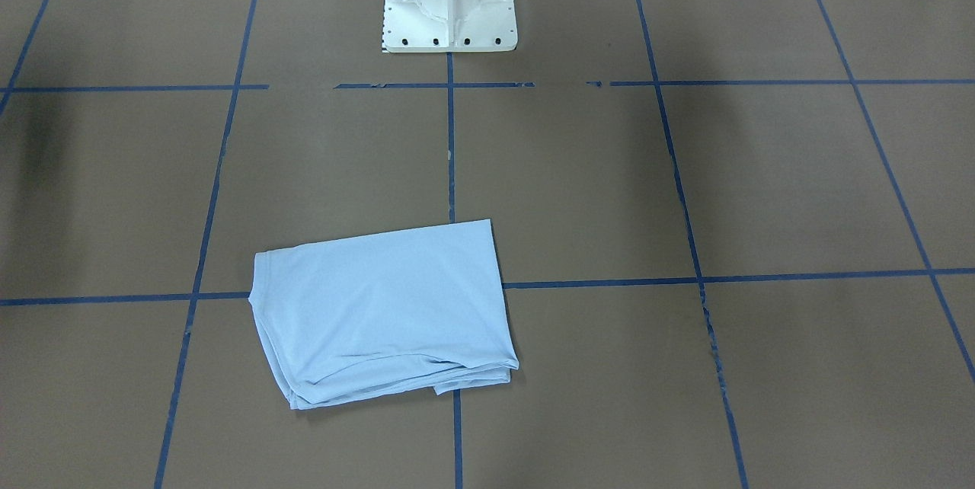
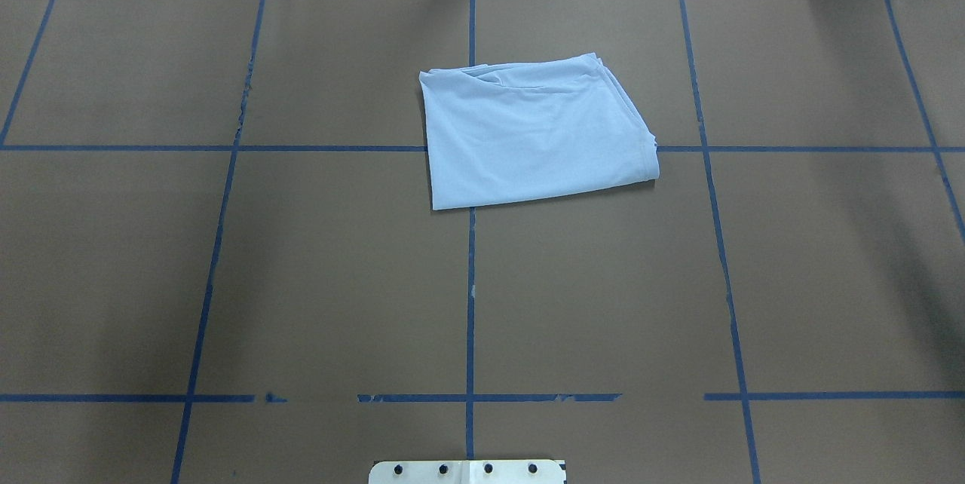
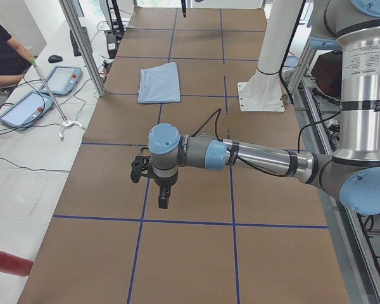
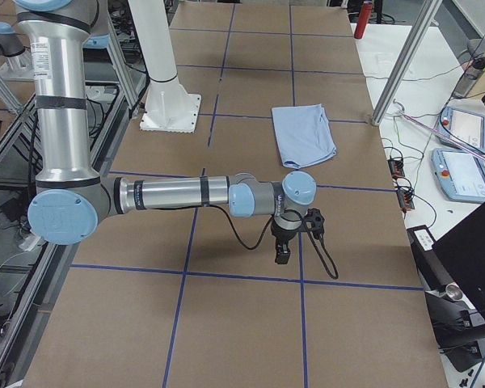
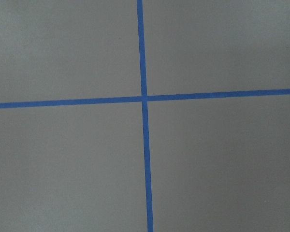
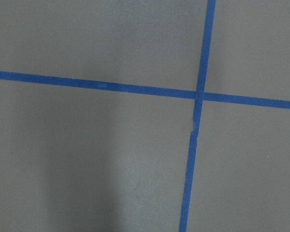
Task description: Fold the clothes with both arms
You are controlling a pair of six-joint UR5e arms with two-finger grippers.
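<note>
T-shirt (image 2: 528, 141) lies folded; cannot tell whether left pincer (image 3: 163, 201) or right pincer (image 4: 281, 255) is open.

Nothing can be read. The white label (image 3: 368, 58) on the left arm (image 3: 253, 157) and the matching label (image 4: 47, 53) on the right arm (image 4: 170, 194) carry print too small to make out.

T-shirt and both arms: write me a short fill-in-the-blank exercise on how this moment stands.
1. The pale-blue T-shirt lies ____ in a compact rectangle on the table.
2. The table's grid lines are made of ____ tape.
3. Of the left end effector and the right end effector, ____ touches the T-shirt.

Missing words: folded; blue; neither.
</note>
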